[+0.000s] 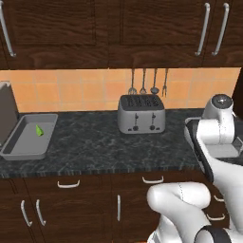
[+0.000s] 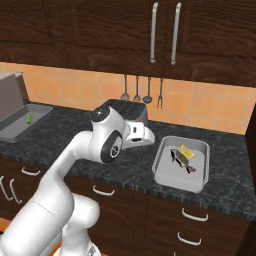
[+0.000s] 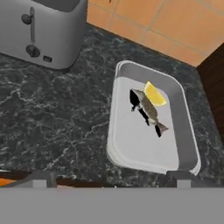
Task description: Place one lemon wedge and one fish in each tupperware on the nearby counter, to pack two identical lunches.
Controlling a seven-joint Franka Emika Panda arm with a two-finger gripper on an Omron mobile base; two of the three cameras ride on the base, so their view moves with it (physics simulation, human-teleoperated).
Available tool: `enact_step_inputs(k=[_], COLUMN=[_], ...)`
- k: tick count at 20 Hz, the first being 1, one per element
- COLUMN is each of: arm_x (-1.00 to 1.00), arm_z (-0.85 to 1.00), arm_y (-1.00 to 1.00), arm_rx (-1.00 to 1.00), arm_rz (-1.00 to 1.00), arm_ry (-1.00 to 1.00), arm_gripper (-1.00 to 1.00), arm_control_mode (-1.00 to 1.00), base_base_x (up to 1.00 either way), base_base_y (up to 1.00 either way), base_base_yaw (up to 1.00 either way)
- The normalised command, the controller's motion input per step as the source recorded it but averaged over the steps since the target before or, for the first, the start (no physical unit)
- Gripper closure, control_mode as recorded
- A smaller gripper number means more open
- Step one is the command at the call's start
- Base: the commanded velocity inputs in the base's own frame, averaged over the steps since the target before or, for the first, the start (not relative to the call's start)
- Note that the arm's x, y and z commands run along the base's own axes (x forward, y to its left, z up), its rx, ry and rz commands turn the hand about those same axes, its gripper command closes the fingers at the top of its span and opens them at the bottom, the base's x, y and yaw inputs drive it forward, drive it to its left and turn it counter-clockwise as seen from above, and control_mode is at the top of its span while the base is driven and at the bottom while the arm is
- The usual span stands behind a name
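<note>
Two grey tupperware trays stand on the black speckled counter (image 1: 95, 147). The right tupperware (image 3: 188, 131) holds a fish (image 3: 148, 111) with a yellow lemon wedge (image 3: 155, 94) touching its far side; both also show as the fish (image 2: 182, 160) and wedge (image 2: 187, 151) in the right base view. The left tupperware (image 1: 23, 142) holds one green lemon wedge (image 1: 39, 130). My gripper (image 3: 110, 179) hangs open above the counter's front edge, near the right tray, with nothing between its fingers.
A silver toaster (image 1: 141, 114) stands at the back of the counter between the trays. Utensils (image 1: 147, 81) hang on the orange tiled wall. Dark cabinets run above, and drawers with silver handles (image 2: 105, 190) below. A dark side panel (image 3: 214, 83) borders the right tray.
</note>
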Motion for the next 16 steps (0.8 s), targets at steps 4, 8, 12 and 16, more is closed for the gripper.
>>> enact_step_inputs(k=[4, 8, 12, 16], arm_x=[-1.00, -0.97, -0.41, -0.32], arm_z=[0.04, 0.34, 0.23, 0.03], arm_y=[0.64, 0.70, 0.70, 0.46], arm_rx=[0.34, 0.33, 0.14, -0.02], arm_rz=[-0.42, -0.23, 0.02, 0.12], arm_ry=[-0.06, -0.12, -0.28, -0.21], arm_gripper=[-1.00, -1.00, -1.00, -1.00], arm_control_mode=[-1.00, -1.00, -1.00, -1.00], base_base_x=[0.00, 0.00, 0.00, 0.00], base_base_y=[0.00, 0.00, 0.00, 0.00], base_base_yaw=[0.00, 0.00, 0.00, 0.00])
